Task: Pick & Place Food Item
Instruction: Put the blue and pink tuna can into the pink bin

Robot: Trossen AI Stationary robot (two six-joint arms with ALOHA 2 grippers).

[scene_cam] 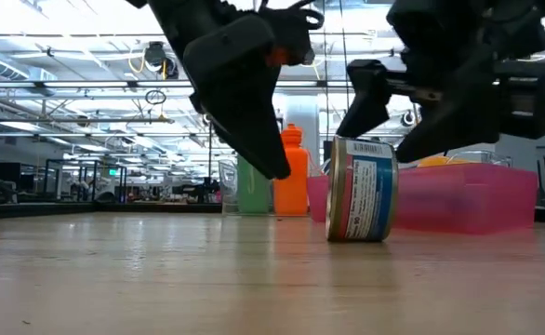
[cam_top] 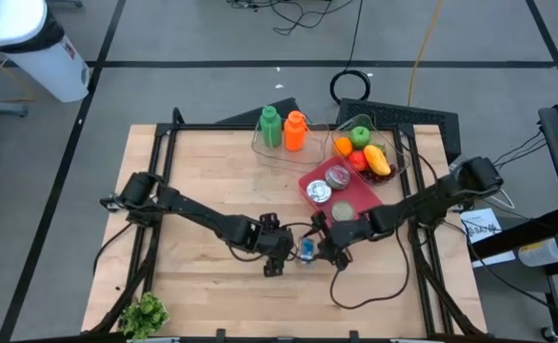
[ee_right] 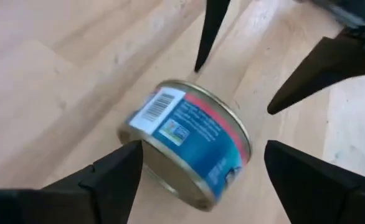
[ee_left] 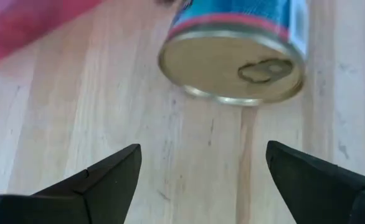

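Note:
A short round tin can (cam_top: 307, 250) with a blue and red label and a barcode lies on its curved wall on the wooden table, near the middle. In the low view the can (scene_cam: 361, 189) stands on edge. Its gold lid with a pull tab (ee_left: 232, 65) faces my left gripper (ee_left: 201, 155), which is open, just to the can's left (cam_top: 281, 255), and apart from it. My right gripper (ee_right: 201, 149) is open and comes from the right (cam_top: 328, 248), slanting down. Its fingers stand on either side of the can (ee_right: 189, 146). My right gripper straddles the can's labelled wall from above and the right. One fingertip (scene_cam: 400, 154) stands close to the can's upper right rim. I cannot tell whether it touches.
A pink tray (cam_top: 365, 195) with three more cans lies just beyond, toward the far right. Behind it a clear bin (cam_top: 393, 143) holds fruit, and beside that stand a green bottle (cam_top: 270, 127) and an orange bottle (cam_top: 295, 131). A leafy green (cam_top: 144, 314) lies at the near left corner. Bare wood lies to the left.

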